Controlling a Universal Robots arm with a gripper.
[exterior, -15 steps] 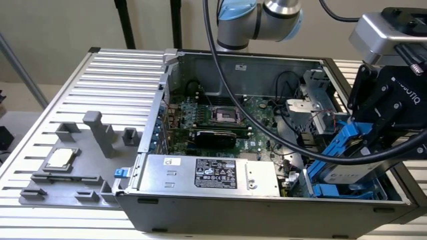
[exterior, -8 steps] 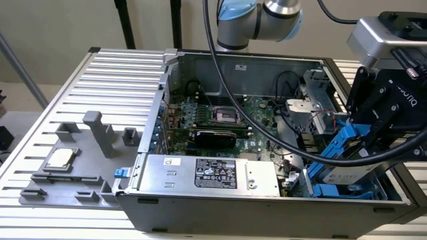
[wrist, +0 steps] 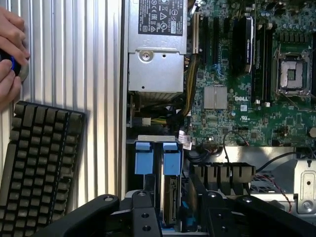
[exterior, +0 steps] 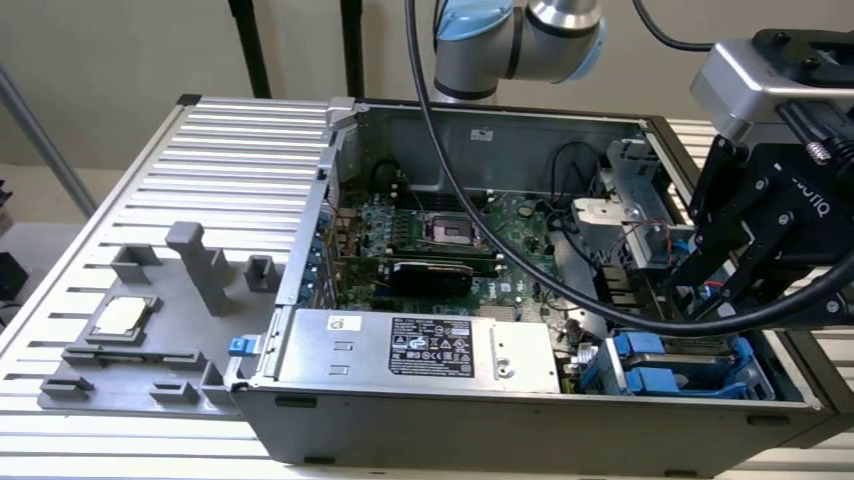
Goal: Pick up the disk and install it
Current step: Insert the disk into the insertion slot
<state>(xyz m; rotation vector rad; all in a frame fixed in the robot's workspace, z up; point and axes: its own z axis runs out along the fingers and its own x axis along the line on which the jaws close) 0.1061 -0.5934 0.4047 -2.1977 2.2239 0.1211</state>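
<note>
Surface: ribbed silver aluminium table [exterior: 200, 150] carrying an open grey metal computer case [exterior: 534, 425] at the centre of the exterior view
Case contents: green motherboard [exterior: 454, 250], large silver power-supply box with a black-and-white label [exterior: 427, 350], blue plastic drive bay [exterior: 747, 385] at lower right
Disk: silver-grey hard drive with blue side rails [exterior: 674, 365] [wrist: 172, 163], standing in that bay
Gripper: black gripper [exterior: 727, 295] [wrist: 170, 197] directly over the bay; the jaws are part open
Tray: grey plastic fixture [exterior: 134, 370] at lower left, holding a small square silver chip [exterior: 120, 315]
Writing: "DELL" on the motherboard; "OTIQ" on the gripper; label print unreadable
Elsewhere: black keyboard [wrist: 39, 168] on the table, a person's hand [wrist: 10, 54] near it
</note>
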